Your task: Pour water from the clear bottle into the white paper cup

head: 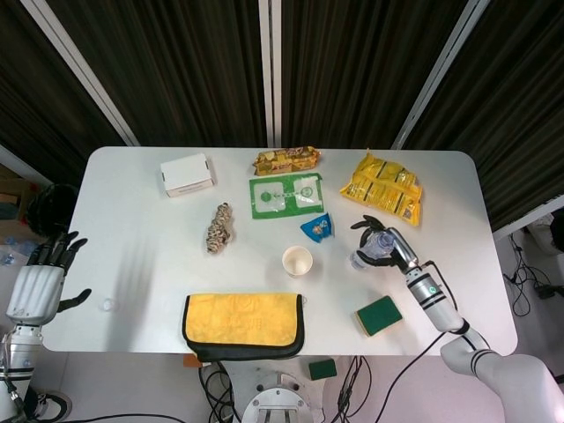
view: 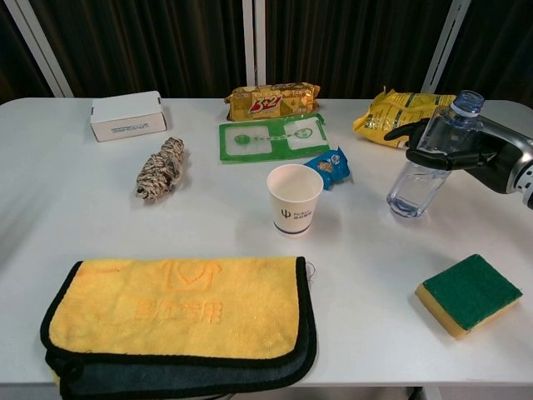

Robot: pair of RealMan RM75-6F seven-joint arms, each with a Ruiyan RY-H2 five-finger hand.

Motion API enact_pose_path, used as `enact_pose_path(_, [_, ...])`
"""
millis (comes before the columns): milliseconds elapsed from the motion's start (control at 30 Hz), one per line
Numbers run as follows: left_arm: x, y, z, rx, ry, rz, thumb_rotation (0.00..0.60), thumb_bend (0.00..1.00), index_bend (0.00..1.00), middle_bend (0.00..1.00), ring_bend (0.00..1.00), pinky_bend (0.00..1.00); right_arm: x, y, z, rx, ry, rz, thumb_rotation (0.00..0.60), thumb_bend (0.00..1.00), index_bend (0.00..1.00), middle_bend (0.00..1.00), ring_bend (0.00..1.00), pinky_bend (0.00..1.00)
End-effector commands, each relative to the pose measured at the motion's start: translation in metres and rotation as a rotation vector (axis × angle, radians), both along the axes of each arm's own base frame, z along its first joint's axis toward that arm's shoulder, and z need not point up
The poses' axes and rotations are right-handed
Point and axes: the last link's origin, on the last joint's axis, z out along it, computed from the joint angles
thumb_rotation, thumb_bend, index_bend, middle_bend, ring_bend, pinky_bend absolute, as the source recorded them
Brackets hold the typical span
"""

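Note:
The clear bottle (view: pixel 429 158) holds a little water and has a blue cap on its neck. My right hand (view: pixel 476 155) grips it around the upper body, with the neck leaning right, away from the cup. Its base hangs just above the table. The white paper cup (view: pixel 295 198) stands upright and open to the bottle's left, a clear gap between them. In the head view the bottle (head: pixel 367 250) and right hand (head: pixel 390 250) are right of the cup (head: pixel 298 261). My left hand (head: pixel 40 280) hangs open off the table's left edge.
A green-and-yellow sponge (view: pixel 469 293) lies in front of the bottle. A blue snack packet (view: pixel 329 164) sits just behind the cup. A folded yellow cloth (view: pixel 179 312) covers the near middle. A yellow bag (view: pixel 398 112), biscuit pack (view: pixel 273 100), green sheet (view: pixel 271 136), rope bundle (view: pixel 161 168) and white box (view: pixel 127 115) lie further back.

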Motion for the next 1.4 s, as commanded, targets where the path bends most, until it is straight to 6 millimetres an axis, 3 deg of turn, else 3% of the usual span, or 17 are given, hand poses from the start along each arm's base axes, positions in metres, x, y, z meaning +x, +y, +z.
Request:
enact_pose_path(33, [0.0,0.0,0.0,-0.001,0.0,0.0,0.6,0.1,0.16,0.12,0.06,0.18,-0.001,0.0,0.004,-0.02,-0.015,-0.009,0.6,0.33,0.9,0.35,0.16,0.14])
enact_pose_path(133, [0.0,0.0,0.0,-0.004,-0.001,0.0,0.6,0.1,0.16,0.12,0.06,0.18,-0.001,0.0,0.008,-0.042,-0.038,-0.017,0.6,0.35,0.91,0.4,0.22,0.17])
enact_pose_path(400, [0.001,0.0,-0.002,-0.012,0.0,-0.001,0.6,0.1,0.17,0.12,0.06,0.18,-0.003,0.002,0.018,-0.083,-0.089,-0.037,0.6,0.45,0.92,0.51,0.49,0.25])
enact_pose_path(533, [0.002,0.0,-0.002,-0.015,0.0,-0.001,0.6,0.1,0.17,0.12,0.06,0.18,-0.005,0.003,0.023,-0.101,-0.101,-0.045,0.6,0.47,0.92,0.56,0.54,0.32])
enact_pose_path(800, [0.001,-0.002,-0.003,-0.018,-0.001,0.004,0.6,0.1,0.17,0.12,0.06,0.18,-0.009,0.001,0.033,-0.149,-0.103,-0.067,0.6,0.47,0.94,0.67,0.66,0.56])
enact_pose_path(1067, [-0.002,-0.003,-0.003,-0.016,-0.006,0.009,0.6,0.1,0.17,0.12,0.06,0.18,-0.006,-0.001,0.049,-0.213,-0.058,-0.045,0.6,0.45,0.94,0.78,0.78,0.63])
enact_pose_path(1400, [-0.007,-0.004,-0.002,-0.009,-0.014,0.019,0.6,0.1,0.17,0.12,0.06,0.18,0.009,-0.014,0.055,-0.244,0.239,0.017,0.6,0.44,0.94,0.81,0.8,0.68])
